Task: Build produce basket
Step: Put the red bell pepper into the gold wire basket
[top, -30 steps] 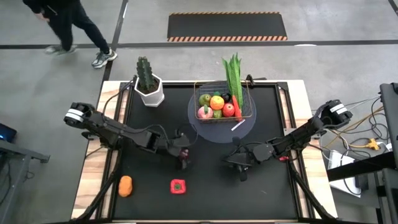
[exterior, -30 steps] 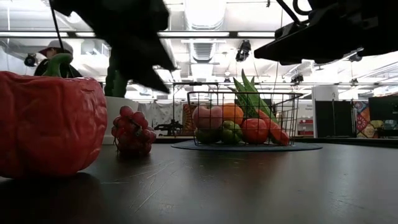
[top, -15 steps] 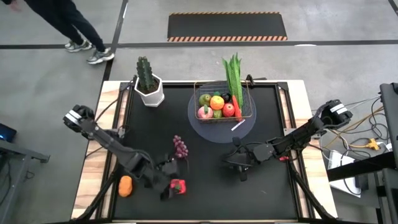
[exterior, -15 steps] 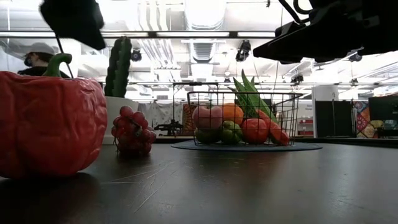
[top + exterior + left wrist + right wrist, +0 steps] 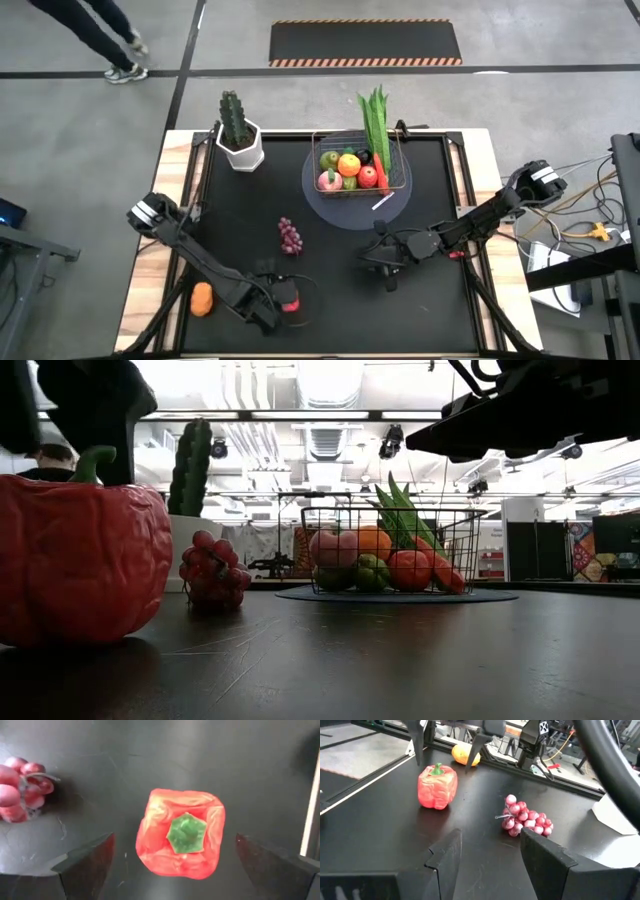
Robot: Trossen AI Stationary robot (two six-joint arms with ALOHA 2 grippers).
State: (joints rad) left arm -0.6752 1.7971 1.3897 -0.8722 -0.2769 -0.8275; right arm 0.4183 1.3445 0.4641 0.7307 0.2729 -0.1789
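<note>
The red toy pepper (image 5: 182,834) with its green stem stands on the black table near the near edge (image 5: 291,303). My left gripper (image 5: 179,870) is open and hovers above it, one finger on either side, touching nothing; the right wrist view shows it (image 5: 446,742) above the pepper (image 5: 437,786). The red grapes (image 5: 290,237) lie on the table at its middle. The wire basket (image 5: 360,165) sits on a grey disc and holds several fruits and the long leafy green (image 5: 375,115). My right gripper (image 5: 490,855) is open and waits right of the grapes (image 5: 388,272).
An orange toy vegetable (image 5: 202,298) lies by the near left edge. The cactus in its white pot (image 5: 238,135) stands at the far left. A small white piece (image 5: 383,203) lies on the grey disc (image 5: 325,200). A person walks on the floor beyond the table.
My left gripper has moved from over the grapes toward the table's near edge and now hangs above the red pepper. The grapes have stayed where they were. The person beyond the table has walked off to the left.
</note>
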